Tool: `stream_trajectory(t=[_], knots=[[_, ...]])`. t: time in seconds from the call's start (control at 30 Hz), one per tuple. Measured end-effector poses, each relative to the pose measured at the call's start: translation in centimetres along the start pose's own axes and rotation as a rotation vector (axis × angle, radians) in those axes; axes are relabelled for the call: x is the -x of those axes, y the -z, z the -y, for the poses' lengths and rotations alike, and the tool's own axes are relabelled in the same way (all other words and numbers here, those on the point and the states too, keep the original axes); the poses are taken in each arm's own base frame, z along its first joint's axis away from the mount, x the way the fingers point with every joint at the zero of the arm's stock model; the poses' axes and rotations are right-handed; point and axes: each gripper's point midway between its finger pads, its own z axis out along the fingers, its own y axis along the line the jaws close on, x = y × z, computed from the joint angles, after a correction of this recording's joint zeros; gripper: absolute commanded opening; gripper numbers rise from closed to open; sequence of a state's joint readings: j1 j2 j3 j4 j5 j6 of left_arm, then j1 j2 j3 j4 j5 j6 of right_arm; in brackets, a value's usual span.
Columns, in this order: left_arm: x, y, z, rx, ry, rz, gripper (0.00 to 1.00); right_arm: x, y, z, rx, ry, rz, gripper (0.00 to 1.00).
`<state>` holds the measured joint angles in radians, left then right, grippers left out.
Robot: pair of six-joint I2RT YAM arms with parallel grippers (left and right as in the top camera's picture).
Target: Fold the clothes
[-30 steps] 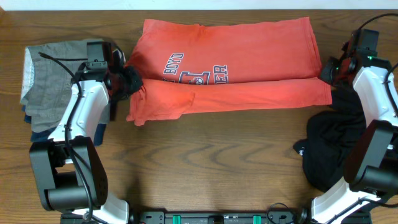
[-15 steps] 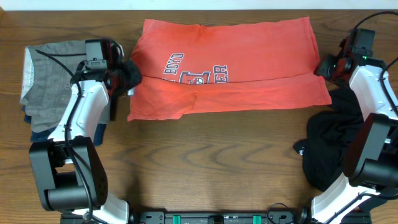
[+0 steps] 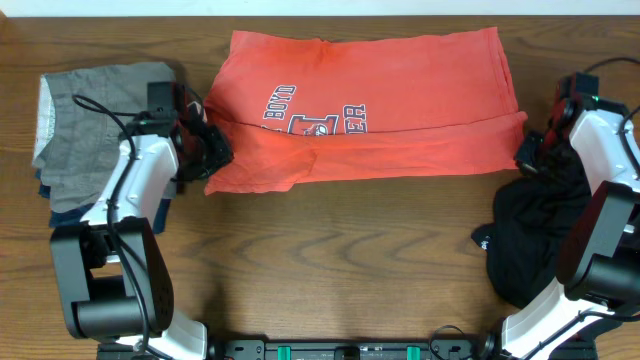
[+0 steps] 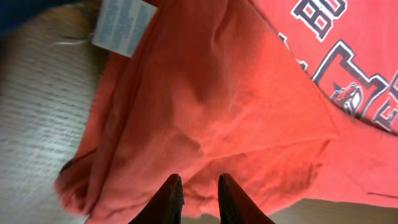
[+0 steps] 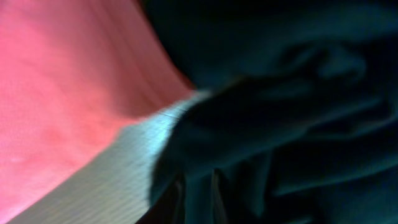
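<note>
The plain black garment (image 3: 525, 235) lies crumpled nearest the robot on the right of the wooden table (image 3: 330, 260), not yet folded. At its far edge sits the right gripper (image 3: 528, 158), just beside the near right corner of the coral-red T-shirt (image 3: 400, 90). The right wrist view is dark and blurred. It shows black cloth around the fingers and red cloth off to one side, but I cannot tell whether that gripper is clenched or released, or whether it has hold of anything.

Across the table, the left gripper (image 4: 199, 196) hovers over the shirt's bunched near left corner with its jaws a narrow slit apart and no cloth seen between them. The shirt is spread across the far half of the table. A long near flap is turned up over part of the lettering (image 3: 312, 115), and a white care label (image 4: 121, 25) is showing.

Further left, the left arm lies over a grey garment (image 3: 85, 130).

Risks, as I judge them:
- The right jaws could close where black and red meet and take both fabrics, dragging the flap crooked
- The left pinch could catch only the top layer of the bunch, so the fold opens
- The arm could tow the grey garment along
</note>
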<state>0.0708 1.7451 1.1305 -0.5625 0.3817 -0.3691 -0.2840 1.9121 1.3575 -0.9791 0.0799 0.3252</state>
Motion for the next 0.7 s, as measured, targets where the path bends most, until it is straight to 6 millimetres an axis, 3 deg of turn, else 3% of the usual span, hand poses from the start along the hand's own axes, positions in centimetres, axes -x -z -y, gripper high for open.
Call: stream_trajectory(t=[0.27,0.43,0.5,0.7], knots=[[-0.5,-1.5,0.2,-0.021,-0.032,0.027,0.22,-4.2,-4.2,0.8,0.003,0.068,-0.092,0.18],[-0.5,-1.5,0.1,-0.019,-0.032,0.024,0.22,-3.6,-4.4,1.5,0.004,0.039,-0.026,0.16],[-0.7,-1.5,0.0,-0.016,-0.028,0.017,0.22,-2.8,-4.4,2.7,-0.022,-0.018,-0.001,0.17],[-0.8,-1.5,0.0,-0.014,-0.027,0.013,0.22,-0.9,-4.2,9.6,-0.080,-0.295,-0.023,0.18]])
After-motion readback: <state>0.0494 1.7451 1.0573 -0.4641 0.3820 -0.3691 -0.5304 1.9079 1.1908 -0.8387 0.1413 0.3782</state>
